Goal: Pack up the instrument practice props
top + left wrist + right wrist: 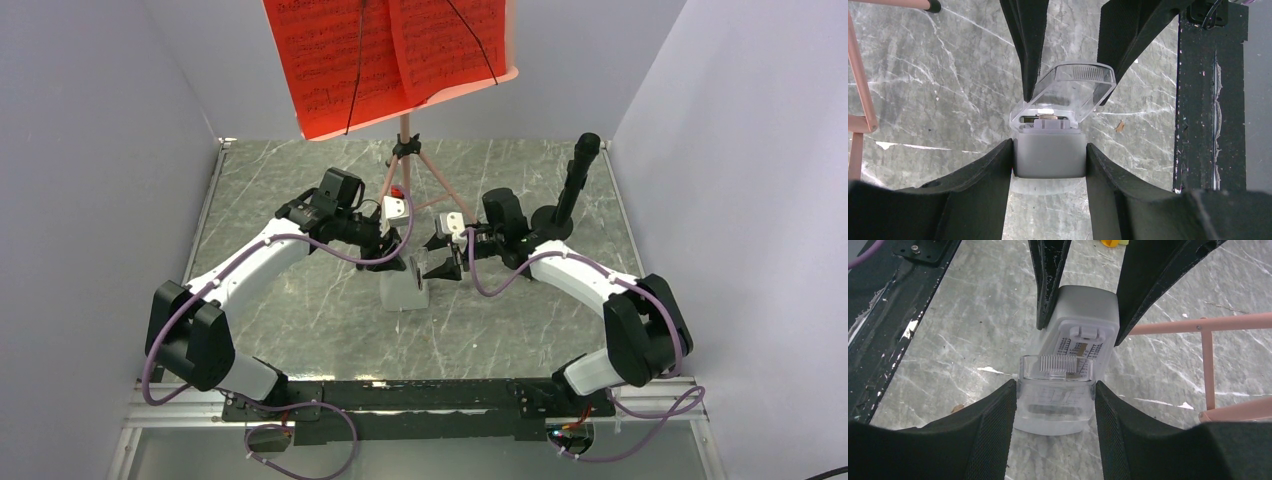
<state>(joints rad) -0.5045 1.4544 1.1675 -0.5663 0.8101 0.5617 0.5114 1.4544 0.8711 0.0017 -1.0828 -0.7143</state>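
Observation:
The small white metronome (403, 292) stands on the marble table between both arms. My left gripper (1049, 150) is shut on its white body (1049, 155). My right gripper (1055, 390) is shut on its clear cover (1055, 407), which tilts away from the body (1080, 315). In the top view the left gripper (402, 263) and the right gripper (445, 268) meet just above it. Behind them stands the pink music stand (405, 150) on tripod legs (1198, 325), with red sheet-music pages (380, 55) on its desk.
A black upright post (575, 185) stands at the back right. A small red piece (397, 190) lies by the stand's legs, and a yellow one (1113, 242) shows at the top edge of the right wrist view. A black rail (420, 395) runs along the near edge. Grey walls close in the sides.

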